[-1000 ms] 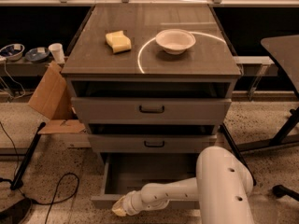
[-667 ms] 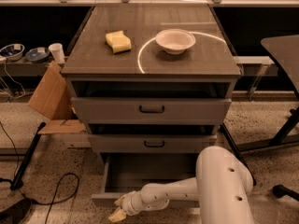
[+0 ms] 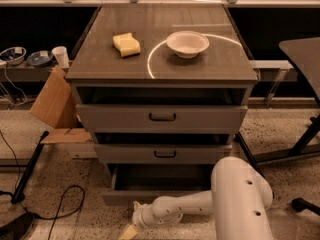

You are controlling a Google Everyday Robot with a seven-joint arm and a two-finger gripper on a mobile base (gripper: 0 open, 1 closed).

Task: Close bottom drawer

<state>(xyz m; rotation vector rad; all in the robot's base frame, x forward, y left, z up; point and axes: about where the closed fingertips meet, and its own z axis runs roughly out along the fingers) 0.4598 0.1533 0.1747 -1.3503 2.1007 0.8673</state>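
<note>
In the camera view, the bottom drawer of the grey cabinet stands pulled out at floor level, its deep box open to view below the middle drawer and top drawer. My gripper hangs low, just in front of the drawer's front and towards its left end, at the bottom edge of the view. It is fully open. My arm lies across the front, and I cannot see the drawer's handle.

I judge the drawer a stiff, rigid box on slides, fairly light since it looks empty. There is no need to grip it. A flat push on the plain front, near its middle, should send it in straight. Pushing at the left end might skew it and make it bind.
</note>
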